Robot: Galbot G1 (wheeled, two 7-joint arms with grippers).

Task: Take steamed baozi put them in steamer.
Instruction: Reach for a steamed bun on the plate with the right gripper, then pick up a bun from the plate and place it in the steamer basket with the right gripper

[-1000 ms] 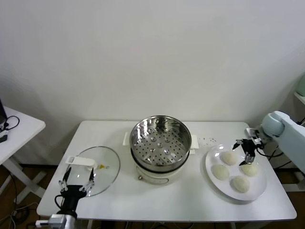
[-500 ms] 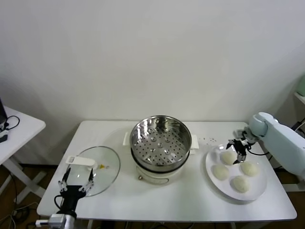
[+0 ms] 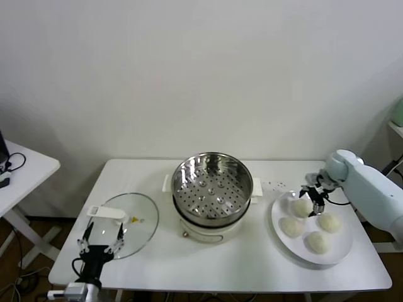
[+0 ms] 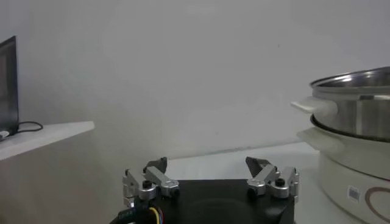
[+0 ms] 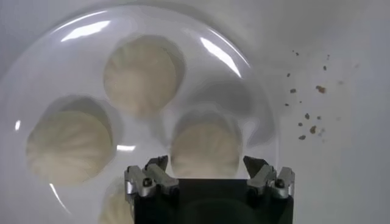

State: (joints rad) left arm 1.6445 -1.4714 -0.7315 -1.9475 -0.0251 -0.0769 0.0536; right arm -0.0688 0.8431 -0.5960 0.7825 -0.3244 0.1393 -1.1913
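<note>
Head view, nearest first: the left end effector (image 3: 99, 246) hangs parked at the front edge of the counter (image 3: 239, 264), fingers spread and holding nothing, just in front of the glass lid (image 3: 129, 223) lying flat. Farther back on the right, a white plate (image 3: 283, 242) carries all four steamed baozi (image 3: 318, 242), none yet moved. The right end effector (image 3: 313, 196) hovers low over the rear bun (image 3: 301, 207), jaws spread wide and empty; the right wrist view shows that bun (image 5: 206, 149) centred between the two fingertips. Behind and toward the middle, the steamer (image 3: 212, 185) sits open on its cream pot, perforated floor bare, well apart from the plate.

The buns are smooth, pale, domed and probably soft, so a hard squeeze could dent or tear the skin. They lie close together: a finger coming down off-line could nudge a neighbour (image 3: 329, 222) or press it against the plate's rim. The plate looks glossy, so a bun may slide rather than seat between the fingers if they close unevenly. A light grip risks dropping it on the carry across to the steamer.
</note>
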